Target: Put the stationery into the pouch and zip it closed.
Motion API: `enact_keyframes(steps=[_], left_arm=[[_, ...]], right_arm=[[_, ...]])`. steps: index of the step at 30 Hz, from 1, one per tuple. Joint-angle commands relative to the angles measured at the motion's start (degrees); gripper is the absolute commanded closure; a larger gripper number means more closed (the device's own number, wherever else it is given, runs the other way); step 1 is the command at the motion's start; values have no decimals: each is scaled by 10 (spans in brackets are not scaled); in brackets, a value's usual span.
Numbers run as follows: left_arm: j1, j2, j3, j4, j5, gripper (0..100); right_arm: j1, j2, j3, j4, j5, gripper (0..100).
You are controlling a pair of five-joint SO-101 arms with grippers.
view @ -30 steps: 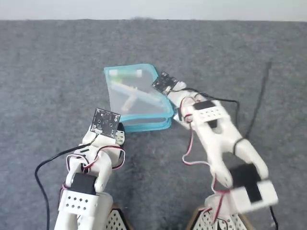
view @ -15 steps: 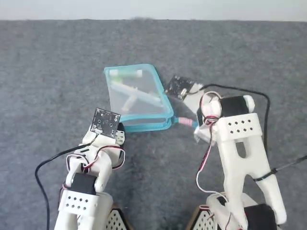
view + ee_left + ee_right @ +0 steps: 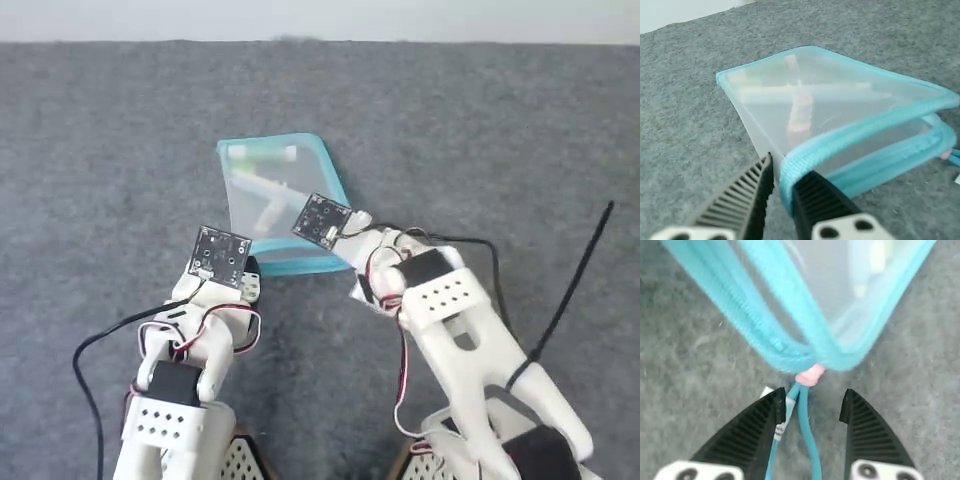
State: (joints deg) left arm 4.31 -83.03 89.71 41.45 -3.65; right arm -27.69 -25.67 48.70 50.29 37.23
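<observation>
The clear pouch (image 3: 272, 190) with teal trim lies on the grey mat, holding pale pens (image 3: 268, 212). In the left wrist view my left gripper (image 3: 781, 192) is shut on the teal zip edge at the near corner of the pouch (image 3: 815, 100), and the pens (image 3: 800, 112) show through its side. My right gripper (image 3: 812, 407) stands open at the other near corner of the pouch (image 3: 850, 295). The pink zip-pull bead (image 3: 809, 375) and its teal cord (image 3: 807, 440) lie between the open fingers, untouched by the far finger.
Grey felt mat (image 3: 500, 130) covers the table, with bare room to the left, right and behind the pouch. A pale wall strip (image 3: 320, 18) runs along the far edge. A black cable (image 3: 570, 290) trails by the right arm.
The right arm drew back from the pouch's right edge, then swung over its near right corner. The left arm and the pouch kept still.
</observation>
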Motion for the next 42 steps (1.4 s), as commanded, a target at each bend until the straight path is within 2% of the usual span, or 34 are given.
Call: enact_keyframes(steps=[1, 4, 11, 16, 19, 35, 37, 42], left_arm=[[4, 1, -36, 5, -1, 988], [4, 1, -36, 7, -1, 988], [4, 1, -36, 8, -1, 988], [2, 1, -36, 8, -1, 988], [4, 1, -36, 8, -1, 988], [5, 2, -36, 8, -1, 988], [5, 2, -36, 8, -1, 988], [3, 1, -36, 4, -1, 988]], right_arm=[[-17, -21, -5, -38, -57, 809], [-41, -7, 1, -61, -96, 809], [-41, 98, 2, -115, -101, 810], [15, 145, -20, -127, -105, 811], [35, 164, -29, -138, -133, 811], [13, 249, -81, -206, -141, 812], [12, 255, -84, -208, -141, 839], [11, 255, -84, -206, -141, 997]])
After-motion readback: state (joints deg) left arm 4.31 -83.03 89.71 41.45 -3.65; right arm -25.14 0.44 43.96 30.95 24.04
